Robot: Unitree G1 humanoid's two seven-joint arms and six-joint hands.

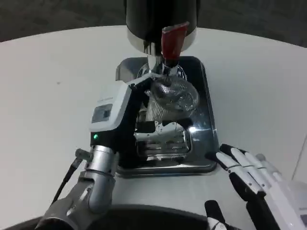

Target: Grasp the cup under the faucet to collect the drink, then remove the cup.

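Although its ribbed wall blurs against the metal behind it, we read the clear cup (169,98) as tilted, its long axis leaning so that the mouth points up and toward the right of the picture, with the narrower base lower and to the left. We see it sitting just below the red tap handle (172,42) of the black drink dispenser (160,21), over the back half of the steel drip tray (207,110). Our left hand (125,122) is wrapped around the cup from the left side: its black fingers (144,85) curl across the far side near the rim, while a white and black thumb (163,128) lies under the near side, so we hold the cup between them. Whether any drink is in the cup we cannot tell; the wall is clear and only reflections show through it. Inside the tray we see a slotted grille (165,143) in the front half, partly covered by the hand. Our right hand (252,179) hovers above the table at the right, just beside the tray's front right corner, fingers straight and spread a little, holding nothing, its fingertips near the tray edge. The dispenser and tray stand on the white table (53,86).
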